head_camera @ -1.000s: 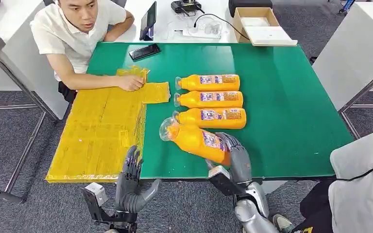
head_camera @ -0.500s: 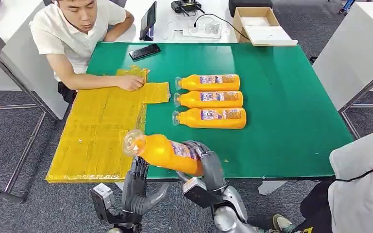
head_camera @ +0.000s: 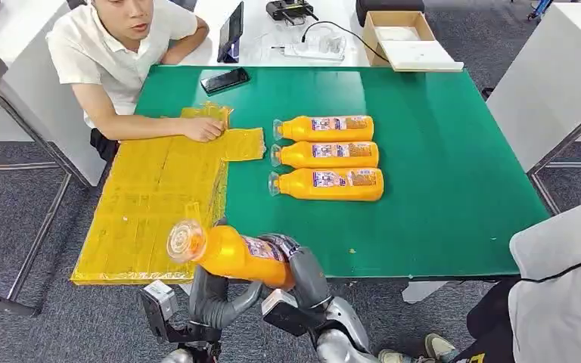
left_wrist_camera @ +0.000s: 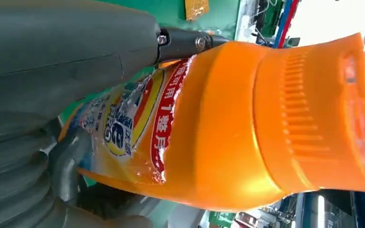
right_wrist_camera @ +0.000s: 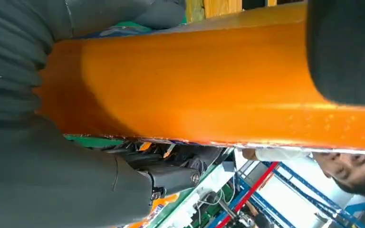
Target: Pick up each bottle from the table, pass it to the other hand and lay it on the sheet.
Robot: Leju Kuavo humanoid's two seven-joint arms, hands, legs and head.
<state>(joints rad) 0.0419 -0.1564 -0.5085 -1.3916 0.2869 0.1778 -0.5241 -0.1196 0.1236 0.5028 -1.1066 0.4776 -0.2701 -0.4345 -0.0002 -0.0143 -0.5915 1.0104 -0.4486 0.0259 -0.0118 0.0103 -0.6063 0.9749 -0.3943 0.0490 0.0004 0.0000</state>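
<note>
Head view: your right hand [head_camera: 302, 266] holds the bottle [head_camera: 231, 253] off the near edge of the worktop [head_camera: 439, 151], cap toward 9 o'clock; the left hand [head_camera: 210, 291] sits beneath it. This reads as the hand-over step.

Left wrist view: the left fingers [left_wrist_camera: 66, 52] lie against the label, still open; they do not grasp it yet.

Right wrist view: the right fingers [right_wrist_camera: 344, 50] wrap around the body. Next, close the left, release the right, carry toward the sheet [head_camera: 151, 204] at 11 o'clock.
</note>
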